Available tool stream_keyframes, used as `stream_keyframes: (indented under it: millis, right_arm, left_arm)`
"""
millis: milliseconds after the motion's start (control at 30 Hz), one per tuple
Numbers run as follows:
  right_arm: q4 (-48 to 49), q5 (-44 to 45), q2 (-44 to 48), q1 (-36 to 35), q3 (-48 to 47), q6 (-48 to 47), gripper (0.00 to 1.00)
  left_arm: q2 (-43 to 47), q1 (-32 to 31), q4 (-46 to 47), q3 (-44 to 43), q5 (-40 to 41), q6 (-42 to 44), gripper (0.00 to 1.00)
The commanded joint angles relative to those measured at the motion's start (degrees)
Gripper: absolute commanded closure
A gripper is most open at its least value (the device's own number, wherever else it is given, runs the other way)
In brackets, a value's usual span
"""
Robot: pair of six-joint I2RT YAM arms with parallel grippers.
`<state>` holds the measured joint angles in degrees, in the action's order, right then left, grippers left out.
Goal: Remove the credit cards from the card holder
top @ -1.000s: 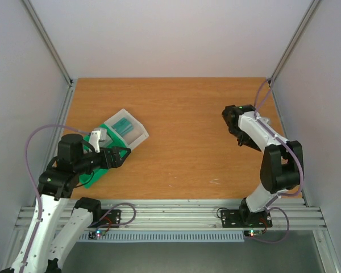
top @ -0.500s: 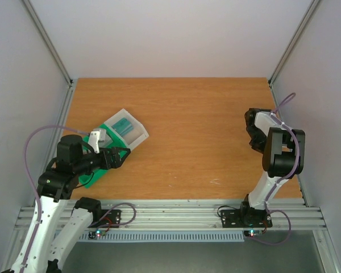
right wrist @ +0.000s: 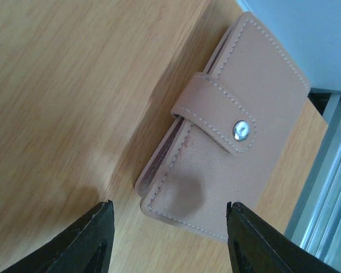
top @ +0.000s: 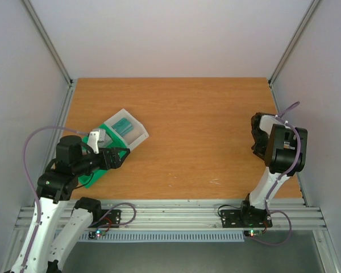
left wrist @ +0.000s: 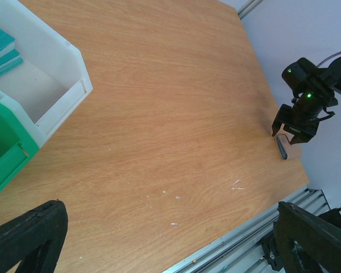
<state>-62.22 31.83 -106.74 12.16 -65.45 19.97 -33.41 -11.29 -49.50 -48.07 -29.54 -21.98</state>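
The card holder [right wrist: 233,131] is a flat pale beige sleeve with stitched edges. Its flap is closed by a metal snap [right wrist: 241,129]. It lies on the wooden table by the right edge. The credit cards are hidden; none shows outside the holder. My right gripper [right wrist: 170,227] is open, its jaws standing to either side of the holder's near end and a little above it, not touching. In the top view the right gripper [top: 258,139] covers the holder. My left gripper [left wrist: 170,239] is open and empty over bare table, next to the green tray [top: 94,170].
A clear white box [top: 128,129] with a teal block [left wrist: 0,51] inside sits against the green compartment tray [left wrist: 3,153] at the left. The table's right edge and a metal rail [right wrist: 329,170] run just beyond the holder. Walls close in on both sides.
My right arm has folded back toward the table's right edge and come down over the card holder. My left arm has hardly moved.
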Motion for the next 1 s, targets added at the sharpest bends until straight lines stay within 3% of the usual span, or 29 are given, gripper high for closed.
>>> stream_keyframes:
  millis: [0,300,433,700,967]
  right_arm:
    - [1.6,-0.5,-1.7,1.2,0.7,-1.2,0.46]
    - [1.9,1.6,-3.1,1.3,0.5,-1.4,0.53]
    - [2.4,2.2,-3.3,1.3,0.7,-1.9,0.63]
    - [3.9,1.0,-2.5,1.2,0.5,-4.0,0.98]
    - [7.3,-3.2,0.9,-0.7,1.7,-6.9,0.99]
  left_arm:
    - [1.3,-0.1,1.5,0.3,0.5,1.1,0.01]
    - [1.2,-0.1,1.7,0.3,0.7,1.1,0.01]
    - [1.3,-0.1,1.6,0.3,1.0,1.1,0.01]
    - [1.2,-0.1,1.5,0.4,1.1,1.1,0.01]
    - [0.2,-0.1,1.4,0.4,1.5,0.9,0.01]
